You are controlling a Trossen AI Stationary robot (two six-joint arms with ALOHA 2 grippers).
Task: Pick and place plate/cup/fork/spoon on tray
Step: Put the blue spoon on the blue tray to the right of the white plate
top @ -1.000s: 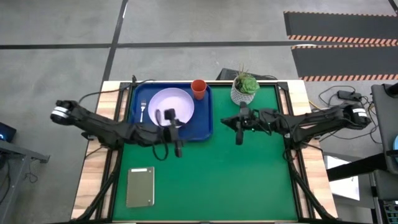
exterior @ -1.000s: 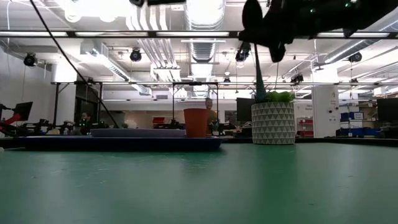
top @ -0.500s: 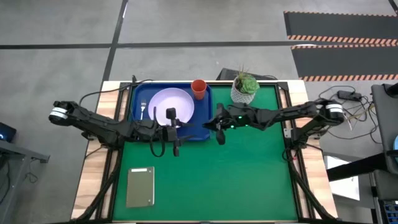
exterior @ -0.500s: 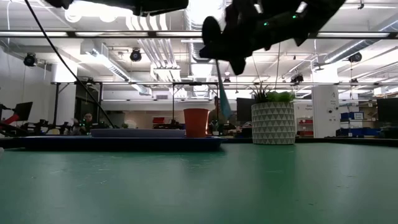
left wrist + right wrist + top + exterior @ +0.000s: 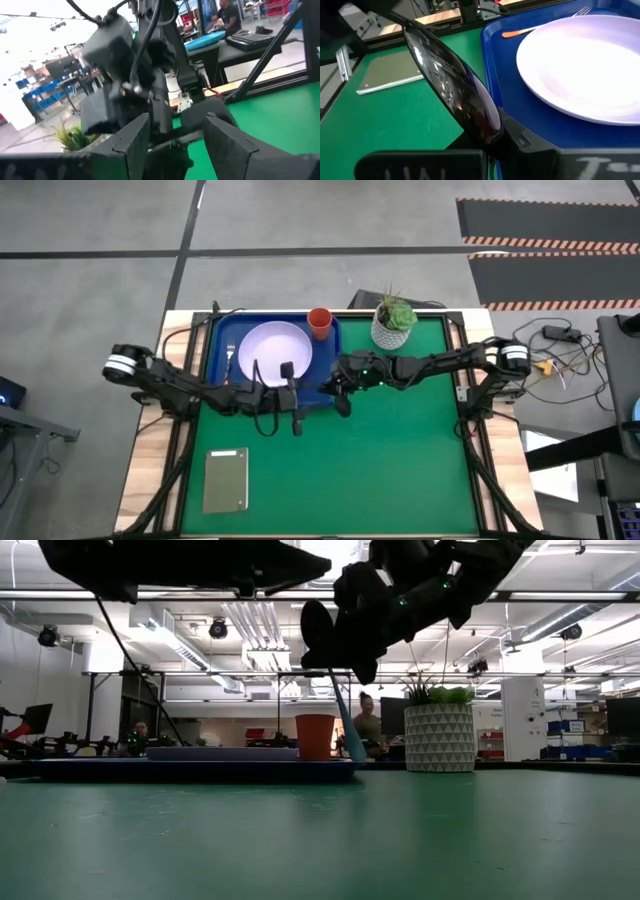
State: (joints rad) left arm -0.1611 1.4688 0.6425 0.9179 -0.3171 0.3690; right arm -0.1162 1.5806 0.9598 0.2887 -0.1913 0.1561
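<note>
The dark blue tray (image 5: pixel 330 370) lies at the table's far left. On it rest the lavender plate (image 5: pixel 275 348), the orange-red cup (image 5: pixel 319 323) at its far right corner, and the fork (image 5: pixel 230 358) left of the plate. My right gripper (image 5: pixel 342 392) hovers at the tray's right rim, shut on the spoon (image 5: pixel 345 730). The spoon's dark bowl (image 5: pixel 455 95) fills the right wrist view. My left gripper (image 5: pixel 292 395) is open and empty over the tray's near edge, and its fingers (image 5: pixel 132 140) frame my right arm. My right gripper holds the spoon where the dark bowl meets the handle (image 5: pixel 492 131); its own body hides the exact place of contact. The light blue handle (image 5: pixel 347 735) hangs down below the fingers. Its lower end (image 5: pixel 355 754) is at the tray's right rim; whether it touches, I cannot tell.
A white pot with a green plant (image 5: pixel 394 323) stands at the far edge, right of the tray. A grey-green slab (image 5: pixel 225 480) lies at the near left. The green table (image 5: pixel 400 470) stretches to the right and near side. People show in the room behind.
My right gripper has gone toward the table's left edge and down, from near the plant to the tray's right rim, carrying the spoon with its handle hanging down. My left arm has shifted a little toward the right.
</note>
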